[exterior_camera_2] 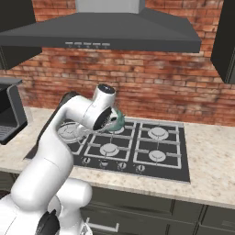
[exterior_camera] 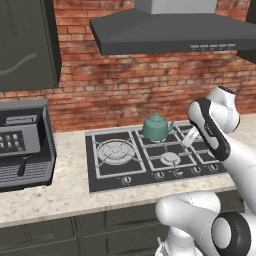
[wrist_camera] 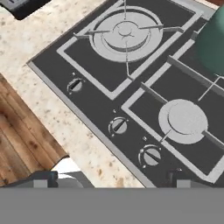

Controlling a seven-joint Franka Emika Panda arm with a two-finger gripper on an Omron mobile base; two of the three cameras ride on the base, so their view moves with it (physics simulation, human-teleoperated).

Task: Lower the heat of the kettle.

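Left base view: the kettle (exterior_camera: 157,127) sits on a rear burner near the middle of the stove (exterior_camera: 100,172), spout to the right. A row of knobs (exterior_camera: 160,175) runs along the stove's front edge, where a hand can reach them without crossing the burners. The arm (exterior_camera: 212,130) bends over the stove's right part; its wrist hides the gripper, so from here I cannot tell how far it is open. A coffee machine (exterior_camera: 22,145) stands on the counter (exterior_camera: 60,195) to the left, and a hood (exterior_camera: 170,30) hangs above.

Right base view: the arm (exterior_camera_2: 92,112) covers most of the kettle (exterior_camera_2: 120,120), leaving a teal sliver. This side shows the stove's (exterior_camera_2: 181,170) two right burners (exterior_camera_2: 158,133) bare, which the left view hides behind the arm.

Hand view: the camera looks down on the knob row, likely because the heat is set there. Three knobs show, the nearest (wrist_camera: 150,155) just in front of a small burner (wrist_camera: 183,119). The kettle (wrist_camera: 212,41) is a teal edge at upper right. Two dark tips at the bottom edge sit well apart, holding nothing, which suggests an open gripper (wrist_camera: 111,180). Wooden floor (wrist_camera: 22,140) shows beyond the counter edge (wrist_camera: 65,127).
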